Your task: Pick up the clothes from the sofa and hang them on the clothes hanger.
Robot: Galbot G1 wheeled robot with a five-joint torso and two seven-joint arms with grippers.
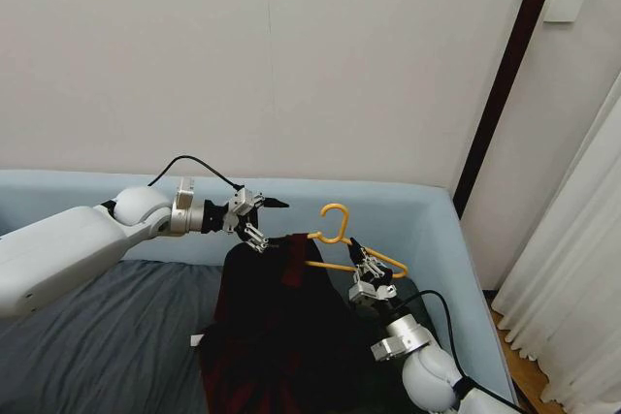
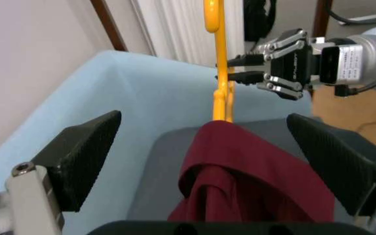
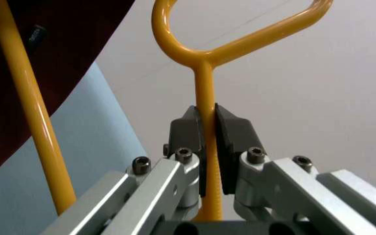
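Dark red garment draped on yellow hanger, held up over the grey seat of the pale blue sofa, toward its right end. Right gripper comes up from below. Its jaws are clamped on the yellow bar just under the hook loop. Left gripper reaches in from the left at the garment's top edge. Jaws spread wide, the top fold lying between them; contact cannot be told. Seat lies open to the left of the garment. Sofa's right arm sits close on the right, curtain beyond it. Plain wall behind.
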